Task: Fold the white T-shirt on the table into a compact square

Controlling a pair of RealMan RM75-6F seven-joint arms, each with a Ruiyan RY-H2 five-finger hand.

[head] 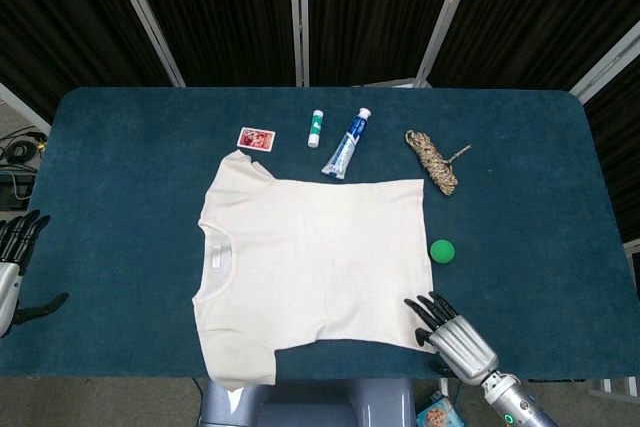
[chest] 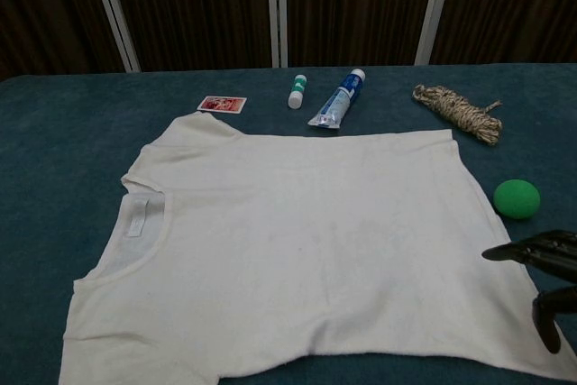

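The white T-shirt (head: 310, 267) lies flat on the bench (head: 130, 147), thin, limp and likely to slide, so I judge my empty, spread right hand (head: 447, 330) should pinch the near hem corner, my left hand (head: 15, 247) idle and empty.

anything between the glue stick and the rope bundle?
Yes, the toothpaste tube lies between the glue stick and the rope bundle; both views show it.
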